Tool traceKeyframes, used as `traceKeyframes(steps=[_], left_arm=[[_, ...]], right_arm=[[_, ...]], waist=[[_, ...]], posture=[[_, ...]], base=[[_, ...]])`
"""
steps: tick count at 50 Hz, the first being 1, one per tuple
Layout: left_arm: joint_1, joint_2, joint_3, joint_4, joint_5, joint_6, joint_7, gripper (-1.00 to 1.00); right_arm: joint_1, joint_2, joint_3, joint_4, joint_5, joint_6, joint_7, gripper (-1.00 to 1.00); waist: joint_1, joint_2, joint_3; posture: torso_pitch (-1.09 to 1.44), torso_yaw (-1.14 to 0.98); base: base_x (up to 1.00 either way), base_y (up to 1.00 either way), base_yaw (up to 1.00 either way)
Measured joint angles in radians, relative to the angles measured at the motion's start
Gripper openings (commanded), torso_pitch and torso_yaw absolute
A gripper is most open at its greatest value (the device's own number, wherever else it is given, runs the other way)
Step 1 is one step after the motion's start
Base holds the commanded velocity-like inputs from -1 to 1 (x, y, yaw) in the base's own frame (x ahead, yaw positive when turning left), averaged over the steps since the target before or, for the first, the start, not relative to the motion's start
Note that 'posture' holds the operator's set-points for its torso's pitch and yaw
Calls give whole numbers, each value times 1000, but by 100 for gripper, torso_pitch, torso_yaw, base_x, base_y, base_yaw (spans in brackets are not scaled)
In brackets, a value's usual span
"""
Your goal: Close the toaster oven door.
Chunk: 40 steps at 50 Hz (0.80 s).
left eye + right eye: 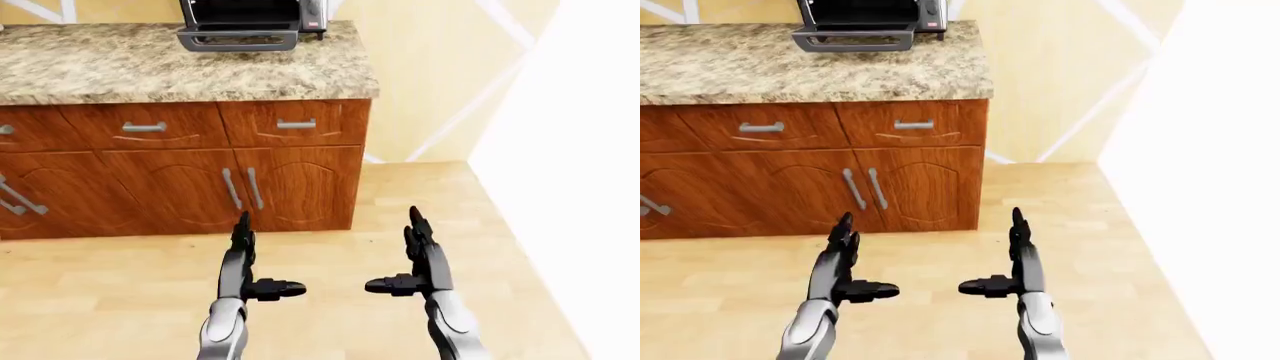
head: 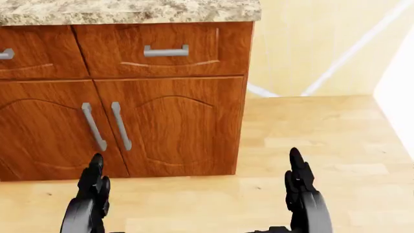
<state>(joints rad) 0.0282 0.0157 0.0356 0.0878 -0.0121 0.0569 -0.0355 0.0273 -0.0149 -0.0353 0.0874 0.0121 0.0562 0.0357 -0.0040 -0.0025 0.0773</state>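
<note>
The toaster oven [image 1: 252, 15] stands at the top of the left-eye view, on the right end of the granite counter [image 1: 150, 67]. Its grey door [image 1: 238, 40] hangs folded down flat over the countertop, showing the dark inside. My left hand [image 1: 252, 264] and right hand [image 1: 412, 259] are held low over the floor, well below and short of the counter. Both are open, fingers straight and thumbs pointing inward, holding nothing.
Brown wooden cabinets [image 1: 200, 169] with grey handles [image 1: 241, 188] and drawers sit under the counter. A light wood floor [image 1: 330, 255] spreads beneath my hands. A yellow wall [image 1: 440, 75] stands to the right of the counter, and a white surface [image 1: 580, 172] fills the right edge.
</note>
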Motion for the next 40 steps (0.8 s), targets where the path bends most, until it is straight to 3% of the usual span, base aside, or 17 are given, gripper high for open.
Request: traceKeyframes(steps=[1,3,5,7,10,18,25,31,40], left_arm=[[0,-2,6,-35,-13,17,-3,100],[-32,1,19,-113,-42,29,-6,100],[-38,4,20,-141,-53,21,-5,100],[-21,3,10,-169,-55,47,-6,100],[-27,6,8,-205,-59,107,-12,100],[-117,60,108,-365,-103,263,3,100],[-160,80,141,-454,-133,337,12,100],[-217,133,216,-509,-182,437,43,100],[-255,176,249,-598,-230,524,66,100]], right_arm=[[-1,-3,-1,-25,3,8,1,100],[-23,-12,-17,-93,10,10,1,100],[-28,-12,-24,-118,15,6,3,100],[-32,-16,-31,-127,23,28,6,100],[-37,-23,-47,-169,38,92,9,100],[-71,-57,-96,-325,69,218,34,100],[-161,-108,-169,-463,110,355,52,100],[-189,-137,-193,-480,133,438,62,100],[-265,-199,-252,-544,167,533,55,100]], waist=[[-1,-4,-8],[6,-4,-55],[7,-11,-41],[7,-10,-55],[8,-8,-56],[8,-6,-65],[10,-5,-78],[6,-6,-64],[8,-4,-58]], posture=[[0,0],[0,0],[0,0],[0,0],[0,0],[0,0],[0,0],[0,0],[0,0]], base=[[0,0,0],[0,0,0],[0,0,0],[0,0,0],[0,0,0],[0,0,0],[0,0,0],[0,0,0],[0,0,0]])
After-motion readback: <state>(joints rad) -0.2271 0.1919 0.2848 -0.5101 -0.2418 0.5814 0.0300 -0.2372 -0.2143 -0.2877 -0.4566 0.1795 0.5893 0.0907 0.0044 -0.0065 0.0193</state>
